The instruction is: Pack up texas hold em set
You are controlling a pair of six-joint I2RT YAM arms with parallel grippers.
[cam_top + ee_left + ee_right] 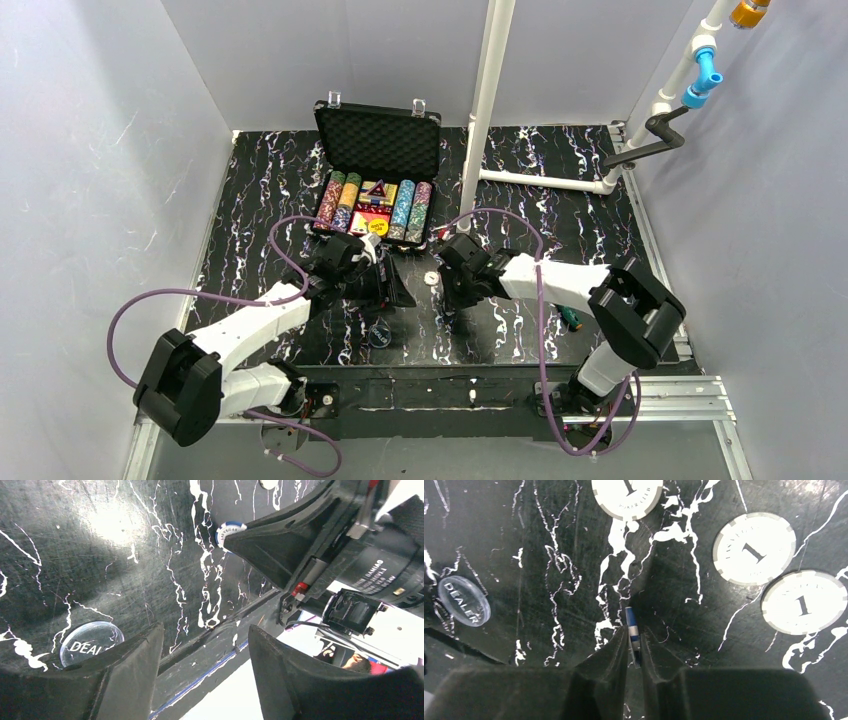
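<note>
While the top view hides it, the right wrist view shows the right gripper (634, 636) pinching a blue chip (630, 622) edgewise; the left gripper (205, 635) is spread and empty, and the case (380, 140) stands open at far centre.

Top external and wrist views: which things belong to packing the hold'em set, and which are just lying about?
Belongs to the job: black case, chip rows inside it, clear dealer button, three white 1 chips, blue-and-white chip on edge.
Just lying about: green-handled screwdriver, white pipe frame.
</note>
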